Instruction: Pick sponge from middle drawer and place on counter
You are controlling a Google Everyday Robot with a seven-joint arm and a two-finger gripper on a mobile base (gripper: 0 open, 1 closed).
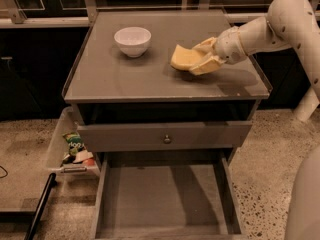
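The pale-yellow sponge (181, 57) is held in my gripper (196, 59) just above the right middle of the grey counter (120, 79). The cream fingers (204, 67) are shut on the sponge's right side, and the arm reaches in from the right. A shadow lies under the sponge on the counter. The middle drawer (165, 196) is pulled out at the bottom of the cabinet, and its grey floor is bare.
A white bowl (132, 40) stands on the counter's back left. A closed drawer front with a round knob (166, 139) sits above the open drawer. A clear bin of snack packets (75, 149) stands on the floor left of the cabinet.
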